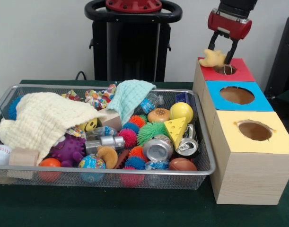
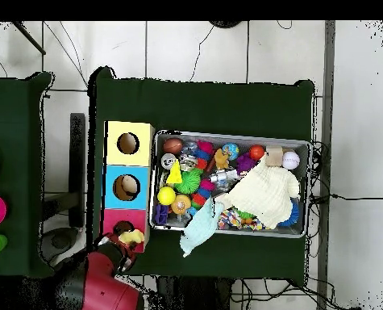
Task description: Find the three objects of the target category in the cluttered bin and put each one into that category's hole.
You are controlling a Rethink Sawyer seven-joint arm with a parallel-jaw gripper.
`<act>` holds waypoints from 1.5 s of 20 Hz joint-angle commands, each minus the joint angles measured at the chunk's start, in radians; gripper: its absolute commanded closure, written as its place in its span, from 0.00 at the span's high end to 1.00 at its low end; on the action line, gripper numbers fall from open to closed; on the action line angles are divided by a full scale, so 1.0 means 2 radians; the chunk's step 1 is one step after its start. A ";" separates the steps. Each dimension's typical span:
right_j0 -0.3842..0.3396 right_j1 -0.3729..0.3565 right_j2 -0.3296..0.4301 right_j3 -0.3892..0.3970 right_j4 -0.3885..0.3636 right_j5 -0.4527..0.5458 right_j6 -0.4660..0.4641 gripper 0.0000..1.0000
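Hole: red-faced hole (image 1: 225,69) tops the wooden box (image 1: 248,179) nearest the robot, beside the blue-faced hole (image 1: 237,95) and the yellow-faced hole (image 1: 254,130).
Claw: gripper (image 1: 222,56) hangs over the red hole, letting go of a yellow toy (image 1: 213,58).
Bin: cluttered bin (image 1: 206,169) fills the table's middle, just beside the boxes.
Hidden: a cream cloth (image 1: 42,119) and a mint cloth (image 1: 128,97) cover part of the clutter; the toy's shape is hard to make out.
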 commanded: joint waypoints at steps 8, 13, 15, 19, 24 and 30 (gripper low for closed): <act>-0.095 -0.063 0.124 0.017 0.009 -0.070 0.113 1.00; -0.108 -0.071 0.137 0.021 0.005 -0.076 0.114 1.00; -0.112 -0.071 0.144 0.023 0.004 -0.082 0.116 1.00; -0.116 -0.069 0.150 0.023 0.002 -0.088 0.116 1.00; -0.101 -0.064 0.128 0.011 0.003 -0.070 0.107 1.00; -0.098 -0.044 0.049 -0.046 -0.048 0.017 0.032 1.00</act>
